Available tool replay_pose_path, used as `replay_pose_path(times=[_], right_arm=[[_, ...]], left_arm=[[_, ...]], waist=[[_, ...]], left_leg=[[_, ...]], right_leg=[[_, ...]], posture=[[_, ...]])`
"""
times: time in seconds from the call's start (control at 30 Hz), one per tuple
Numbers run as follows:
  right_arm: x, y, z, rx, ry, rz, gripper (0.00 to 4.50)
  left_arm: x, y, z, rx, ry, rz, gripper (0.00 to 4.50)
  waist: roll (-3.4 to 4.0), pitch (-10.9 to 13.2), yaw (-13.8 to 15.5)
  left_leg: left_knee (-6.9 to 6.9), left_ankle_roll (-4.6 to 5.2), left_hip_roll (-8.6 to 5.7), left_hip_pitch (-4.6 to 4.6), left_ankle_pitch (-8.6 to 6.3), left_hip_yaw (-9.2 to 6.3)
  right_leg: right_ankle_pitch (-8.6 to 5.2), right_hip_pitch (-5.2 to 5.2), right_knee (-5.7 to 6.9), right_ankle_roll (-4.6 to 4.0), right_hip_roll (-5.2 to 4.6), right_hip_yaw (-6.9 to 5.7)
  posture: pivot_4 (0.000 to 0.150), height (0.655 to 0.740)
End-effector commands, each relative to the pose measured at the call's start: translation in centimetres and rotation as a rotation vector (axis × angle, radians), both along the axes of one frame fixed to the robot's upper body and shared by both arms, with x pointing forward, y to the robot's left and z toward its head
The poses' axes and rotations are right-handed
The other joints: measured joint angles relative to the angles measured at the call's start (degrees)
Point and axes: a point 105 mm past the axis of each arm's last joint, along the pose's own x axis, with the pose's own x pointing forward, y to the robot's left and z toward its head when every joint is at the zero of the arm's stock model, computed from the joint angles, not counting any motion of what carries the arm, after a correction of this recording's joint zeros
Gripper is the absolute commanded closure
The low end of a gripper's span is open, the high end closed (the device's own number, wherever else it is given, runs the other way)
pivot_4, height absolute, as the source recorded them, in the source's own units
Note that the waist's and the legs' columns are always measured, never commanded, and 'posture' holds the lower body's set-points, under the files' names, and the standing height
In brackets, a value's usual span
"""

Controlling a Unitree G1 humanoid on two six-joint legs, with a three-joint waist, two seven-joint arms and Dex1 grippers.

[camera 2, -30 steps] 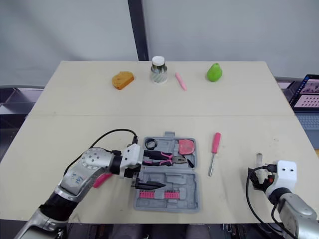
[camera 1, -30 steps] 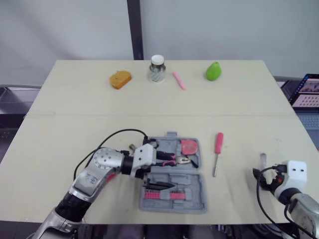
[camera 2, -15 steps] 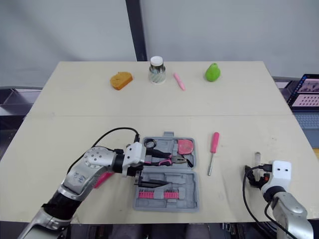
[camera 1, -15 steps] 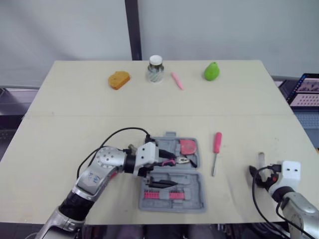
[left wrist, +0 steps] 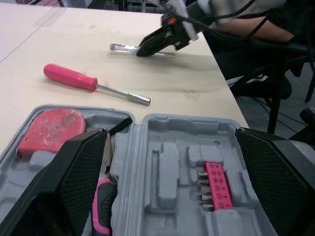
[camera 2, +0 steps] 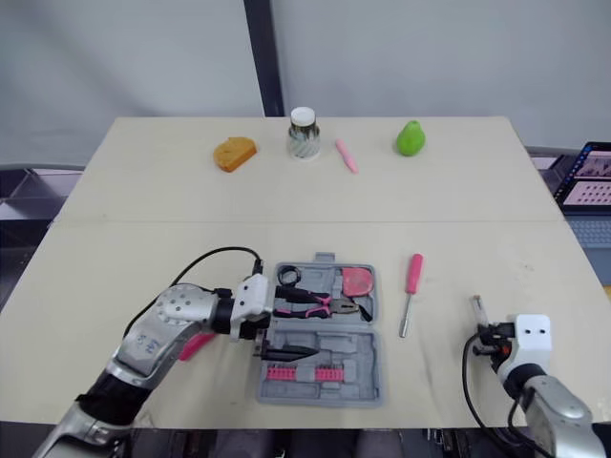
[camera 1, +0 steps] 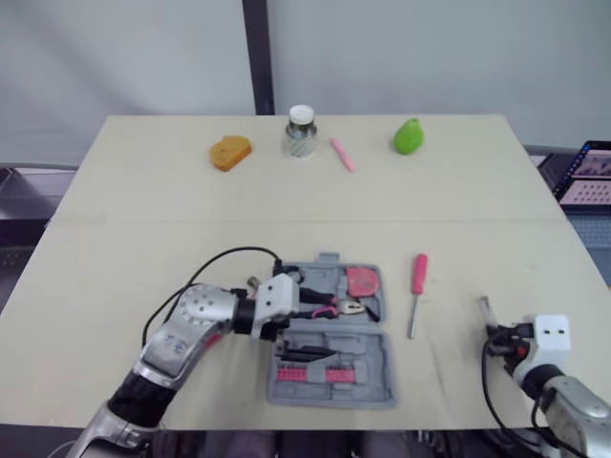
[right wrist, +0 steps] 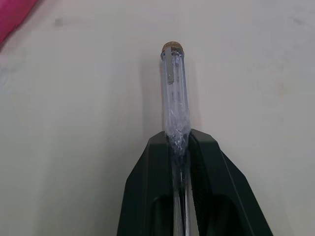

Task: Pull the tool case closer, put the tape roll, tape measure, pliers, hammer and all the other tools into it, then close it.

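Right wrist view, right pincer [right wrist: 179,141] pinching clear screwdriver [right wrist: 173,83], handle jutting forward beyond it

A beige table [camera 1: 143,239] is filling most of the frame. A grey wall [camera 1: 430,48] is standing behind it, a dark post [camera 1: 256,57] rising left of centre. A laptop [camera 1: 587,176] is glowing at the right edge.

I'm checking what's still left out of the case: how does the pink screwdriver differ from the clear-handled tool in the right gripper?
The pink screwdriver has an opaque pink handle; the clear-handled tool is see-through. The pink screwdriver lies free on the table right of the tool case; the clear-handled tool is clamped by the right gripper, jaws shut on it, farther right. Both are slim and outside the case.
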Motion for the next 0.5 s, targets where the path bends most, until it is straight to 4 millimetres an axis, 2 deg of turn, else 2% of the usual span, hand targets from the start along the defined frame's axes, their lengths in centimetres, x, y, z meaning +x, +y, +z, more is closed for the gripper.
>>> replay_pose_path(times=[0.03, 0.13, 0.23, 0.33, 0.4, 0.5], right_arm=[[1.0, 4.3, 5.0, -0.036, -0.053, 0.299, 4.48], [0.9, 9.0, 8.1, -0.09, -0.004, 0.591, 4.48], [0.6, 13.6, 10.6, -0.19, 0.04, 0.866, 4.48], [0.7, 16.1, 11.1, -0.27, 0.086, 0.995, 4.48], [0.7, 18.2, 11.2, -0.328, 0.114, 1.099, 4.48], [0.5, 20.0, 10.9, -0.423, 0.174, 1.192, 4.48]], left_arm=[[-0.3, 2.0, 1.0, -0.004, -0.048, 0.053, 0.0], [-0.7, 4.6, 0.7, 0.021, -0.055, 0.137, 0.0], [-2.0, 7.2, 0.4, 0.033, -0.06, 0.223, 0.0], [-3.4, 8.4, 0.4, 0.019, -0.062, 0.286, 0.0], [-5.0, 9.5, -0.1, 0.036, -0.048, 0.318, 0.0], [-7.0, 10.4, -0.6, 0.067, -0.049, 0.343, 0.0]], waist=[[0.06, 0.03, -0.63], [0.07, 0.04, -1.03], [0.01, 0.08, -1.1], [-0.17, 0.18, -0.54], [-0.24, 0.23, 0.0], [-0.28, 0.27, 0.09]], left_leg=[[-0.04, 0.0, 0.01, 0.01, 0.0, 0.05], [-0.04, -0.02, 0.1, 0.03, 0.0, 0.01], [-0.06, -0.09, 0.14, -0.01, -0.07, -0.07], [-0.01, -0.08, 0.15, -0.08, -0.2, -0.12], [0.21, -0.06, 0.14, -0.25, -0.31, -0.18], [0.34, 0.03, 0.11, -0.34, -0.4, -0.15]], right_leg=[[0.0, -0.04, 0.0, 0.0, 0.01, 0.03], [0.0, -0.05, 0.03, 0.0, 0.07, 0.01], [0.0, -0.07, -0.01, 0.0, 0.08, -0.03], [0.0, -0.06, -0.15, 0.0, 0.09, -0.07], [0.0, -0.08, -0.17, -0.01, 0.09, -0.12], [0.02, -0.26, -0.17, 0.0, 0.02, 0.02]], posture=[[0.15, 0.74], [0.15, 0.74], [0.15, 0.74], [0.15, 0.74], [0.15, 0.74], [0.15, 0.74]])
